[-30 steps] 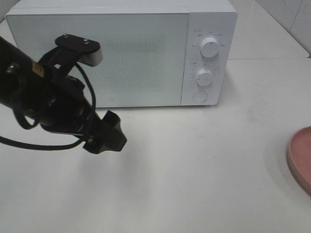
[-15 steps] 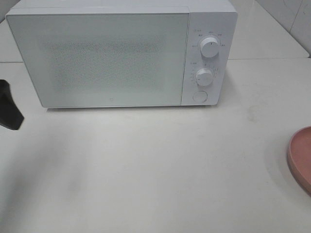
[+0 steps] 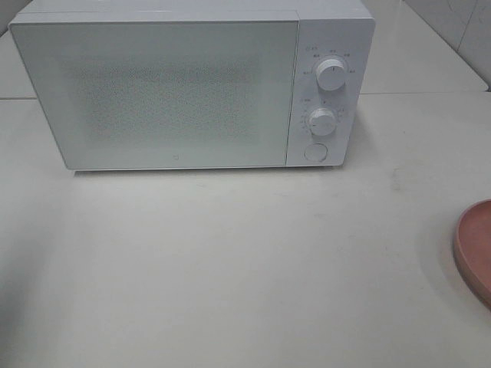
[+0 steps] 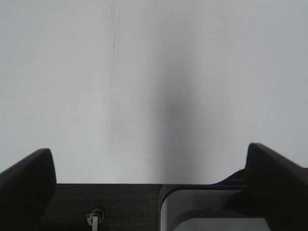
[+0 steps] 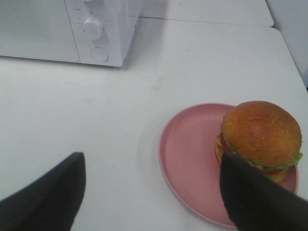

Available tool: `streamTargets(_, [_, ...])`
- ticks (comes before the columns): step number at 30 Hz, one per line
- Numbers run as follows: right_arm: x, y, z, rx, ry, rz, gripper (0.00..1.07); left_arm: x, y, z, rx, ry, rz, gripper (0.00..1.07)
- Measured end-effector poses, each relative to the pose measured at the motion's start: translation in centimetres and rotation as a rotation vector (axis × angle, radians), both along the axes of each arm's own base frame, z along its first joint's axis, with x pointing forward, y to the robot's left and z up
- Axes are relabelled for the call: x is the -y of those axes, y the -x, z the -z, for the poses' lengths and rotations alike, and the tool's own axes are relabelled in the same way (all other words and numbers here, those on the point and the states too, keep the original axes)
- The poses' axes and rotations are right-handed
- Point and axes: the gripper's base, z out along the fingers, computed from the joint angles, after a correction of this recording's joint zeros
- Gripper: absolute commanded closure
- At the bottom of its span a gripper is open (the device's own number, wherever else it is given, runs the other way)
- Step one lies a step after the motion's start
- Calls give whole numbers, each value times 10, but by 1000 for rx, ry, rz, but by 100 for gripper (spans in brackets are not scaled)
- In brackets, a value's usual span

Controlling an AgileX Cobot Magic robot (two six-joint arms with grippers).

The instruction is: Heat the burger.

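The burger [image 5: 260, 131], with a glossy brown bun, lettuce and red layers, sits on a pink plate [image 5: 190, 159] in the right wrist view. My right gripper [image 5: 151, 161] hovers open above the table beside it; one dark finger [image 5: 257, 197] hangs over the plate just in front of the burger, apart from it. In the left wrist view my left gripper [image 4: 148, 153] is wide open over bare white table and holds nothing. The white microwave [image 3: 192, 84] stands at the back with its door closed. Neither arm shows in the exterior high view.
Only the pink plate's rim [image 3: 474, 249] shows at the right edge of the exterior high view. The microwave has two knobs [image 3: 331, 74] and a round button [image 3: 315, 152] on its right panel. A tiled wall rises at the far right.
The left arm, which stood in front of the microwave door a second ago, has pulled away to the left and out of the exterior high view. Nothing else has moved.
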Motion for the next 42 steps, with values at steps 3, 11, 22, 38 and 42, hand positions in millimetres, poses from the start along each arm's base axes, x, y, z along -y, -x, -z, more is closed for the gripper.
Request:
streamTargets(3, [0, 0, 0, 0, 0, 0, 32, -1, 18, 3, 25, 2, -2, 6])
streamTargets(11, [0, 0, 0, 0, 0, 0, 32, -4, 62, 19, 129, -11, -2, 6])
streamTargets(22, [0, 0, 0, 0, 0, 0, 32, -7, 109, 15, 421, -10, -6, 6])
streamTargets(38, [0, 0, 0, 0, 0, 0, 32, -9, 147, 12, 671, 1, -10, 6])
streamTargets(42, [0, 0, 0, 0, 0, 0, 32, -9, 147, 12, 671, 1, -10, 6])
